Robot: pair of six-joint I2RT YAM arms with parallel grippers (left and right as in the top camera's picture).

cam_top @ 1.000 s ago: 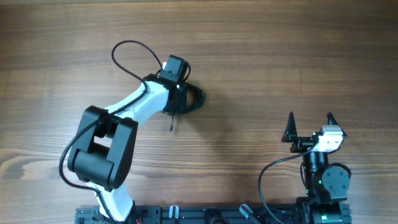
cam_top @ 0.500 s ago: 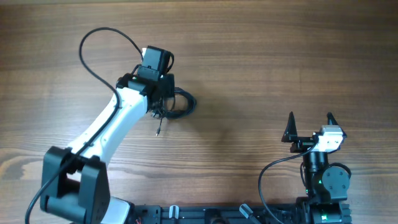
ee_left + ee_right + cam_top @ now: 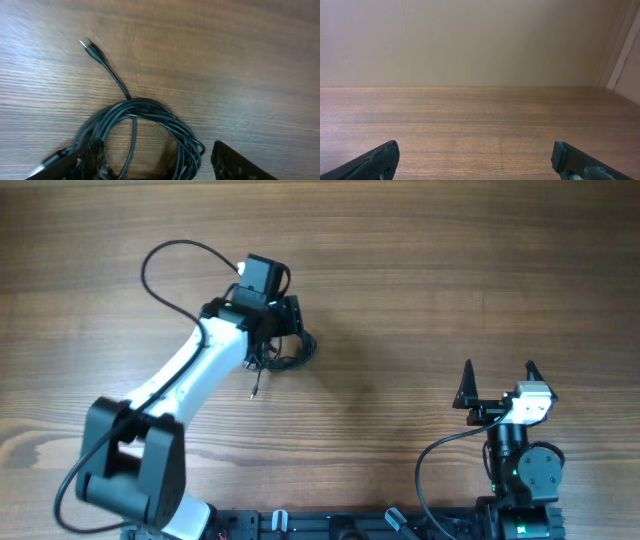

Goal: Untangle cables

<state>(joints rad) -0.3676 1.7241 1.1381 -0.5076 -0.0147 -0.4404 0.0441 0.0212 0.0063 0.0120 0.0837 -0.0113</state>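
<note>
On the overhead view, left of centre, my left claw (image 3: 278,330) hung over the cables (image 3: 303,348), which lay in a loose black coil on the wooden counter (image 3: 450,260), in the upper middle of the frame. One loose end (image 3: 254,390) trailed out of the coil toward the lower left. From the left wrist camera that claw (image 3: 156,150) was spread, one of its fingers (image 3: 87,160) at each side of the bottom edge and the coiled cables (image 3: 150,107) lying between them on the counter (image 3: 240,50). The finger on the left of the frame overlapped the strands, though I could not tell whether it pressed on them. A single strand ran to the upper left and ended in a small plug (image 3: 89,46). In the lower right of the overhead view, well apart from the cables, my right claw (image 3: 498,378) stood spread wide. Its own camera showed the claw (image 3: 475,150) above the counter (image 3: 480,115), with a pale wall (image 3: 470,40) behind.
</note>
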